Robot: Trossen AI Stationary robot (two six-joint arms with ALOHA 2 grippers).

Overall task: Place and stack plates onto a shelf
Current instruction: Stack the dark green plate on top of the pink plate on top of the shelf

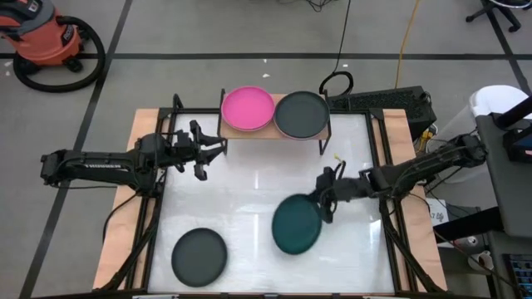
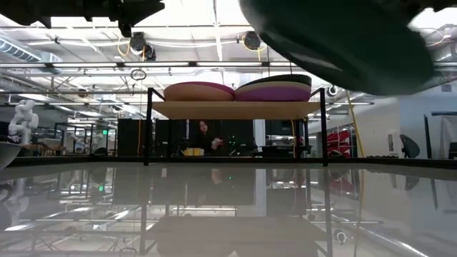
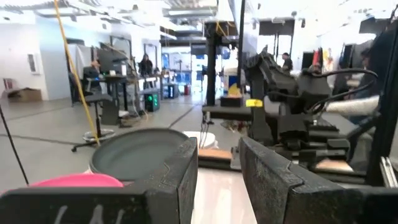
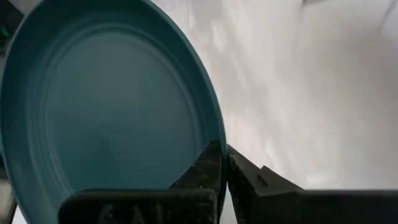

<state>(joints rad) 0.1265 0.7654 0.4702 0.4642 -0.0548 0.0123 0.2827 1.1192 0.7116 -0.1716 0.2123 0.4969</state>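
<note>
right gripper (image 1: 322, 204): fingers pinched tight on the rim of the dark teal plate (image 1: 297, 224), right of table centre. Wrist view shows both fingers (image 4: 208, 168) clamped on the plate edge, no gap.
dark teal plate: held off the white tabletop (image 1: 249, 199), tilted; in the low view it hangs high at upper right (image 2: 343, 43), its lowest edge about level with the shelf top.
left gripper (image 1: 209, 155): held above the table just left of the shelf, fingers spread apart, holding nothing. Wrist view shows daylight between the two fingers (image 3: 180, 180).
shelf (image 1: 274, 133): at the table's far edge, wooden top on thin black legs (image 2: 149, 128). Both spots on top are taken.
left stack: hot pink plate (image 1: 248, 109) on top, its rim overhanging the shelf's far edge. Low view shows more plates under it (image 2: 198, 91); count unclear.
right stack: dark grey plate (image 1: 300, 114) on top, touching or nearly touching the pink one. Low view shows purple and beige layers below (image 2: 275, 89).
black plate (image 1: 199, 254): flat on the tabletop, near-left corner, close to the near edge, well apart from everything else.
open room: table centre bare between the black plate and the shelf; space under the shelf open between its legs.
margins: the teal plate sits inside the right table edge, well apart from the shelf's right leg.
background: a person (image 2: 206, 135) seated beyond the table, seen under the shelf.
</note>
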